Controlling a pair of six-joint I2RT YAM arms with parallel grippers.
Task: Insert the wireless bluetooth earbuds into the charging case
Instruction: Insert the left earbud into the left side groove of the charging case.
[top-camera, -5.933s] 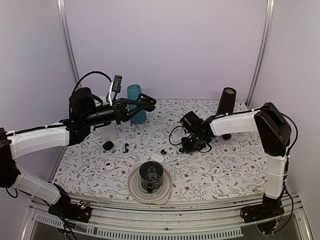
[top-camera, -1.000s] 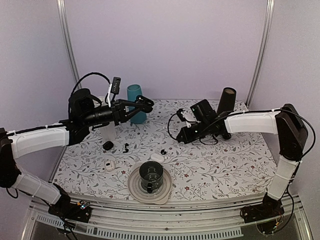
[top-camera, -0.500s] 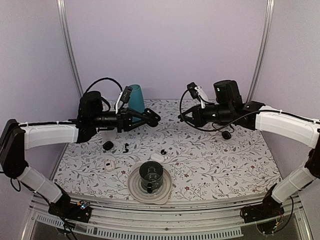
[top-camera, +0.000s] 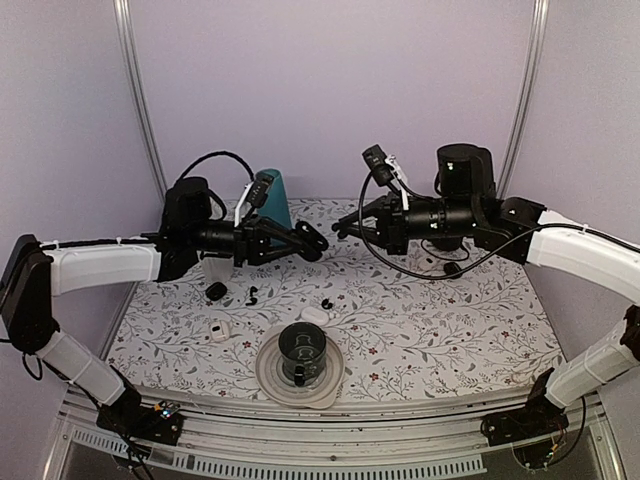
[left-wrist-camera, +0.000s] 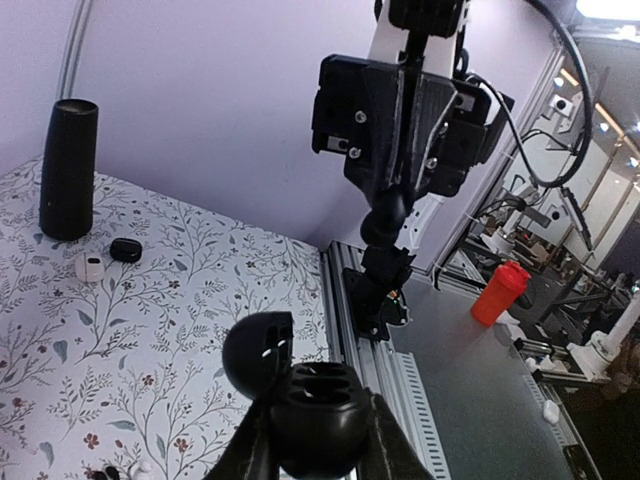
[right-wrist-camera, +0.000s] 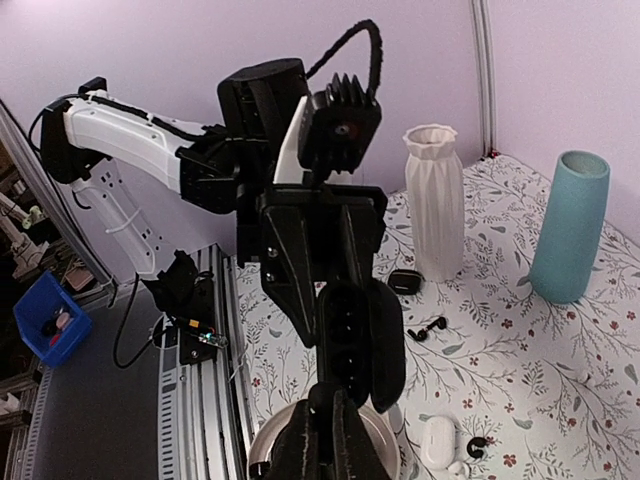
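The black charging case (left-wrist-camera: 318, 405) is off the table with its lid (left-wrist-camera: 258, 352) swung open and its sockets showing. My left gripper (left-wrist-camera: 315, 445) is shut on its body. In the top view the case (top-camera: 310, 240) hangs above the back middle of the table. My right gripper (right-wrist-camera: 325, 405) is shut on a small black earbud (right-wrist-camera: 322, 390), just short of the open case (right-wrist-camera: 360, 335). Its tip (top-camera: 345, 225) faces the left one. Two more black earbuds (top-camera: 252, 295) (top-camera: 327, 303) lie on the table.
A plate (top-camera: 268, 378) carrying a black cup sits at the front middle. Behind it lie a white case (top-camera: 314, 315), a black pod (top-camera: 216, 291) and a white piece (top-camera: 219, 330). A teal vase (top-camera: 275, 195) and a white vase (top-camera: 215, 268) stand back left. A black cylinder (left-wrist-camera: 68, 170) stands back right.
The right arm rose off the table and both arms swung toward each other. The right gripper climbed from the table to face the case, and the left arm turned the case toward it.
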